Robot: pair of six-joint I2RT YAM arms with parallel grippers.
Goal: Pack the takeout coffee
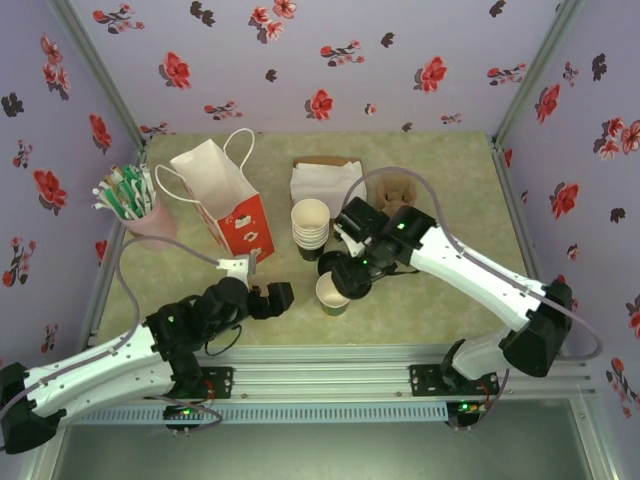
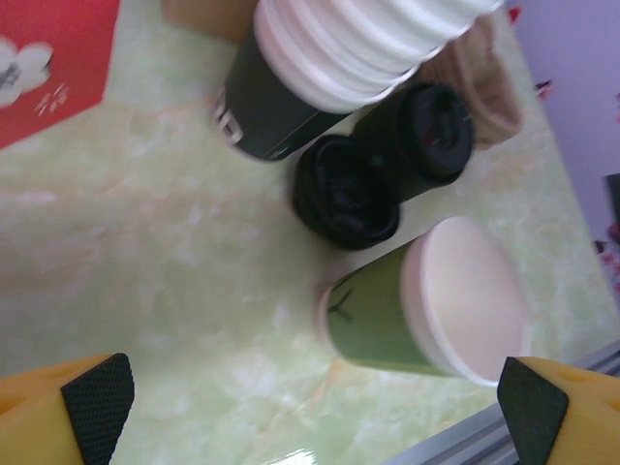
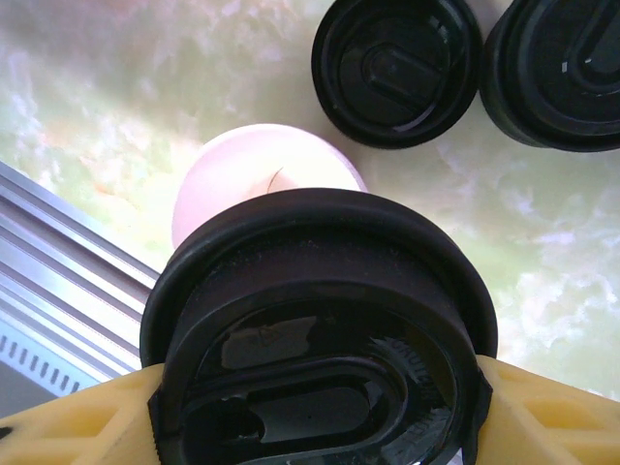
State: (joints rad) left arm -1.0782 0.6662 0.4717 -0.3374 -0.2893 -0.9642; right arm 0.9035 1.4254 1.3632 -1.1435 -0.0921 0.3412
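The takeout coffee cup (image 1: 331, 294) stands open on the table near the front, its green wall (image 2: 373, 315) and cream inside plain in the left wrist view. My right gripper (image 1: 352, 270) is shut on a round black lid (image 3: 320, 291), gripped by its rim and tilted just above the cup's cream rim (image 3: 262, 160). The gripper's midpoint (image 3: 320, 426) lies on the lid. My left gripper (image 1: 272, 298) stands open just left of the cup, its gap (image 2: 315, 417) holding nothing, with the cup a little ahead of the right pad (image 2: 531, 407).
A nested stack of like cups (image 1: 311, 225) stands behind the single cup. Two spare black lids (image 3: 397, 68) (image 3: 562, 68) lie beside it. Further back are a red and white paper bag (image 1: 225, 200), a cardboard cup carrier (image 1: 398, 190) and a tub of stirrers (image 1: 135, 205). A metal rail (image 1: 330, 360) runs along the front.
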